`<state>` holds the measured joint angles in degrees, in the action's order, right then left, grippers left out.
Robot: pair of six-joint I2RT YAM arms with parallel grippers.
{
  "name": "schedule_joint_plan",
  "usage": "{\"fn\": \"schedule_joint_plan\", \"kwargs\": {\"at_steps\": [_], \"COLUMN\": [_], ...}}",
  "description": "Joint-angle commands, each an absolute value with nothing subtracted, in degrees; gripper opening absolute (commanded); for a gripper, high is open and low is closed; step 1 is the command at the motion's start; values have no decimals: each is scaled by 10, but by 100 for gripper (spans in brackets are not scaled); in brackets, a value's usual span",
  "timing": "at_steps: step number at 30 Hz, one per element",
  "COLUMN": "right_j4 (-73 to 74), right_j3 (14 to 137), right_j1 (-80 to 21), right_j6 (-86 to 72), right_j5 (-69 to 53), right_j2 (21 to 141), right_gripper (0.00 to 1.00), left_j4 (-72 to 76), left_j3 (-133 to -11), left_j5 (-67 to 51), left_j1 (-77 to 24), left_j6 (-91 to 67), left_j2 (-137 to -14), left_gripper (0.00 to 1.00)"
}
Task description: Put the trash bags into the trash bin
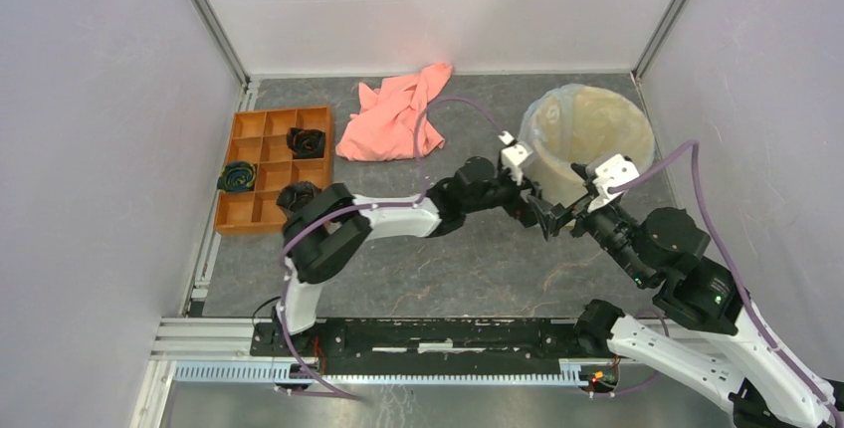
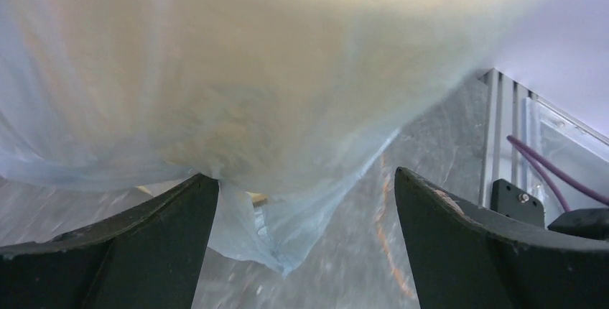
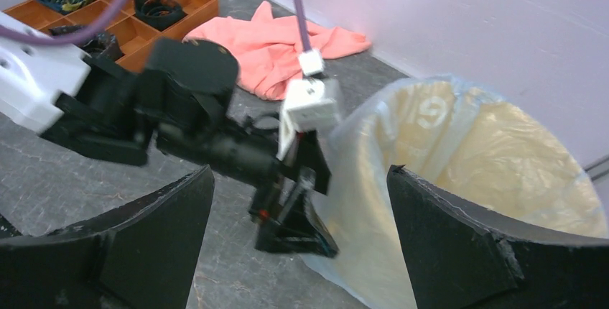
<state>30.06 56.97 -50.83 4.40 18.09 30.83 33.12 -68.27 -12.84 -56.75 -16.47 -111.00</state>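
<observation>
From above, we see the bin (image 1: 652, 144) at about 1 o'clock on the table, with the bag (image 1: 538, 134) already spread in it and its film folded over the rim. The left gripper (image 1: 537, 212) and right gripper (image 1: 576, 220) sit close together at the bin's 7 o'clock side. Both have their jaws wide apart and hold nothing.

Through the left wrist camera, a loose corner of film hangs down the bin's outer wall, just inside the left finger (image 2: 136, 241) and well short of the right one.

Through the right wrist camera, the lined bin fills the 3 o'clock side. The left gripper is low against its wall, and the pink cloth (image 3: 276, 43) and orange tray (image 3: 188, 14) lie beyond at 11 o'clock.

We judge the bag nearly seated, with the overhang left to settle. We should centre on that corner, pinch film only and keep clear of the wall. Then we draw it down gently so the thin film neither tears nor lifts off the far rim
</observation>
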Motion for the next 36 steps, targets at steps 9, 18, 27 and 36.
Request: {"fn": "schedule_joint_plan", "kwargs": {"at_steps": [9, 18, 27, 36], "right_j4": [294, 291, 320, 344], "right_j3": [577, 570, 587, 614], "right_j1": [-508, -508, -508, -508], "right_j6": [64, 56, 30, 10], "right_j5": [246, 242, 258, 267], "right_j2": [267, 253, 230, 231], "right_gripper": [98, 98, 98, 98], "left_j4": [337, 312, 312, 259], "left_j3": [-657, -676, -957, -992], "left_j5": [-58, -10, -57, -9], "left_j1": [-617, -570, -569, -589], "left_j6": [-138, -156, -182, -229], "left_j2": [-1069, -1084, -1281, -1286], "left_gripper": [98, 96, 91, 94]}}
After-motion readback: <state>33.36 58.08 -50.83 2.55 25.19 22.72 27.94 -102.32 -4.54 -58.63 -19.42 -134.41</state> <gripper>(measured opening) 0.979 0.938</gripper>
